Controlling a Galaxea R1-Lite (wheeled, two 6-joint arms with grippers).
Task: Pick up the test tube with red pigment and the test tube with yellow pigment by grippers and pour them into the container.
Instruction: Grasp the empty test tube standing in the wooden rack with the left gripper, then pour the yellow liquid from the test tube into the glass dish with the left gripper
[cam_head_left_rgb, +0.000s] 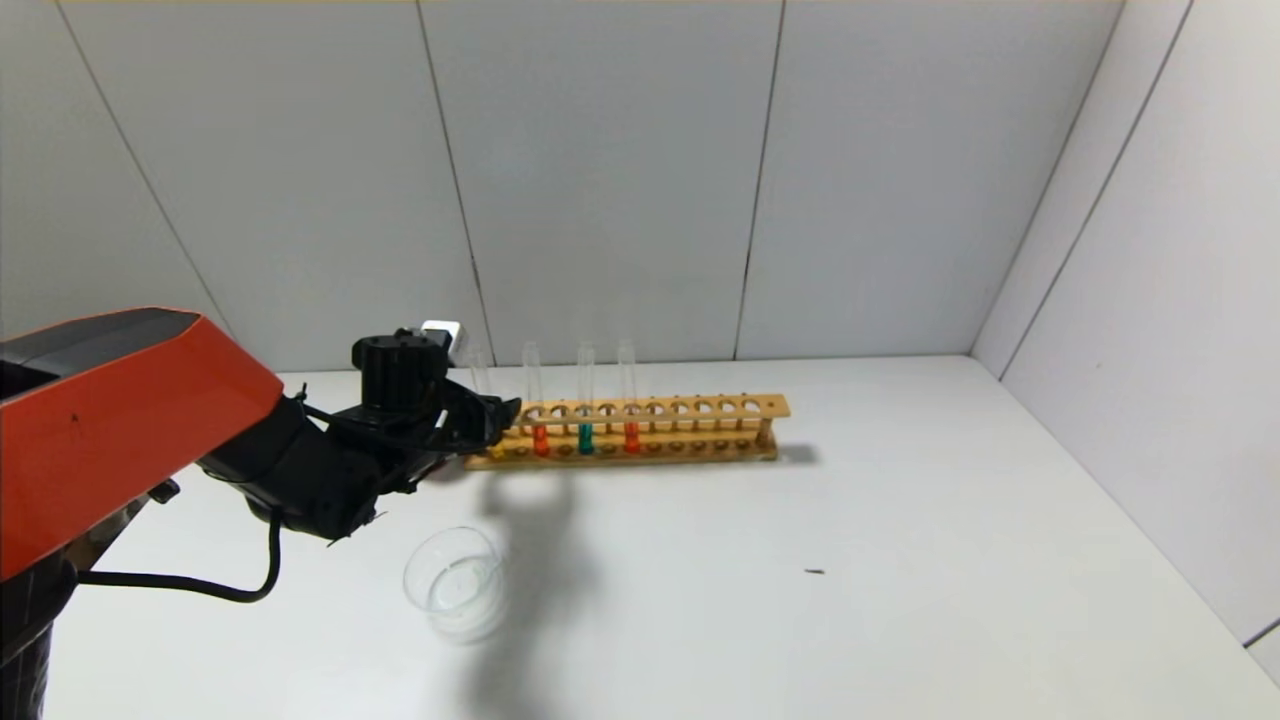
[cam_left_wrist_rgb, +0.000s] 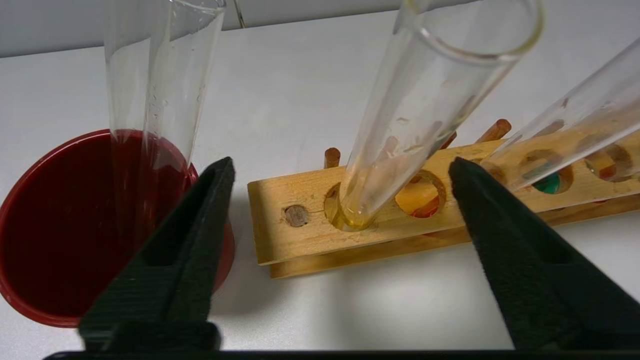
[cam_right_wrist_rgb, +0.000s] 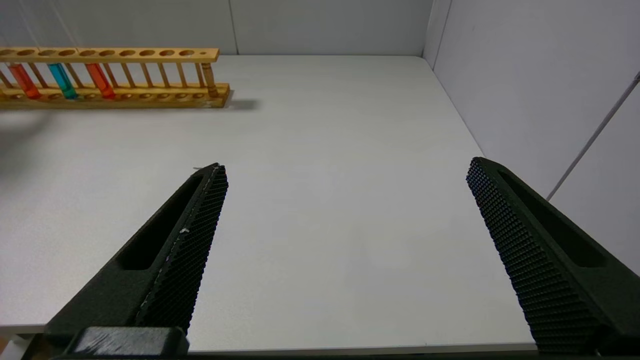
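Item: test tube with yellow pigment (cam_left_wrist_rgb: 395, 125), upright in the rack (cam_left_wrist_rgb: 310, 235) by the desk's far edge, directly ahead of left gripper (cam_left_wrist_rgb: 340, 172), between its spread fingers, untouched. Right gripper (cam_right_wrist_rgb: 347, 172) parked, fingers apart.

My left gripper (cam_left_wrist_rgb: 340, 170) is black, its arm shell orange-red. My right gripper (cam_right_wrist_rgb: 345, 170) is black with a fine cross-hatch pattern. The rack (cam_head_left_rgb: 640, 430) is light yellow-brown wood. It holds clear tubes: yellow (cam_left_wrist_rgb: 400, 125), orange-red (cam_head_left_rgb: 540, 438), teal (cam_head_left_rgb: 585, 436), orange-red (cam_head_left_rgb: 631, 436). The cup (cam_left_wrist_rgb: 60, 235) is dark red. The dish (cam_head_left_rgb: 455, 582) is clear. The surface (cam_head_left_rgb: 850, 560) is white.
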